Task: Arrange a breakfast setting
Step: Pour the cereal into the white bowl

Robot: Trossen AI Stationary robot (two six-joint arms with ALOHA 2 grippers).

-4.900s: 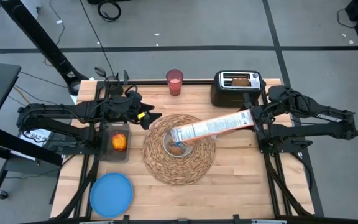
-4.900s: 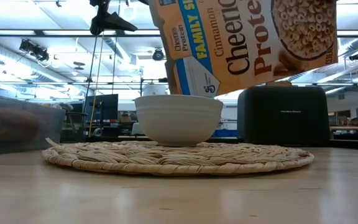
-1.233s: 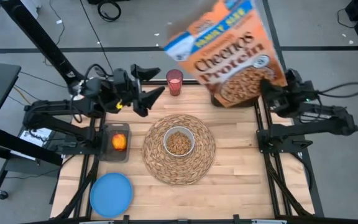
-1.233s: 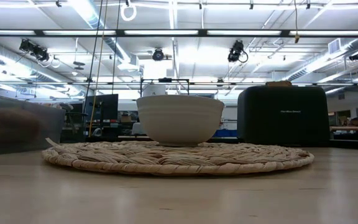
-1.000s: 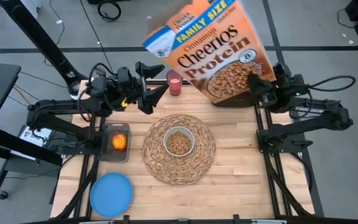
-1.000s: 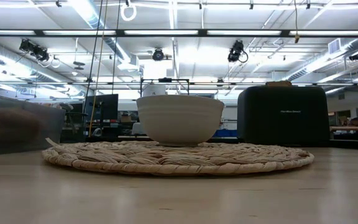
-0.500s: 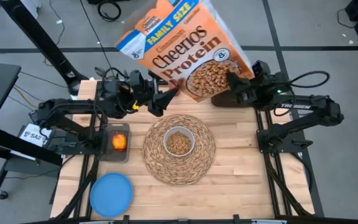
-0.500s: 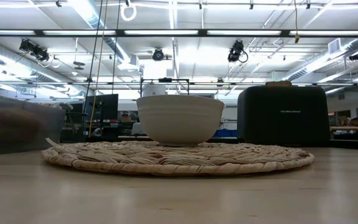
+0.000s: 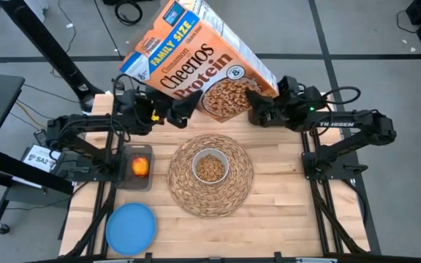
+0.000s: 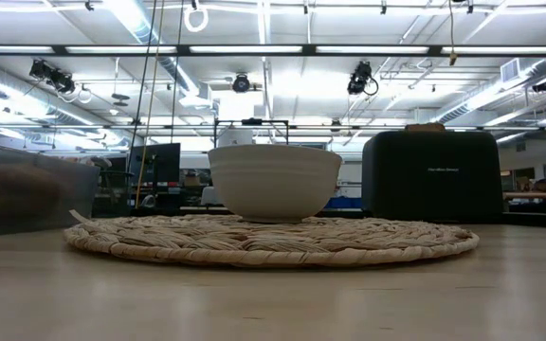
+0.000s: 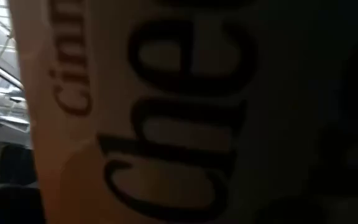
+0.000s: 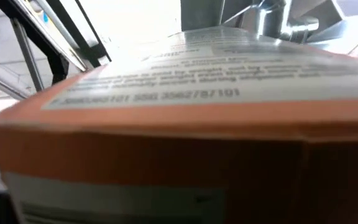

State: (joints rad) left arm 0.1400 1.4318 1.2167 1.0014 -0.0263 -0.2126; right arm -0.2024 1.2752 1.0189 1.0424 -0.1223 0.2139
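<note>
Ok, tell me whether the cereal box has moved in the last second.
Yes. In the high view the cereal box has shifted toward the left arm's side, now covering the pink cup, measured against the unmoved placemat.

The room is lit brightly by long ceiling lights (image 10: 387,49). The cereal box (image 11: 166,112) is seen dark and blurred.

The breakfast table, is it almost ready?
Partly. The white bowl sits on the straw placemat, already filled with cereal. The right gripper holds the cereal box up, near the left gripper. The blue plate and apple aren't placed.
</note>
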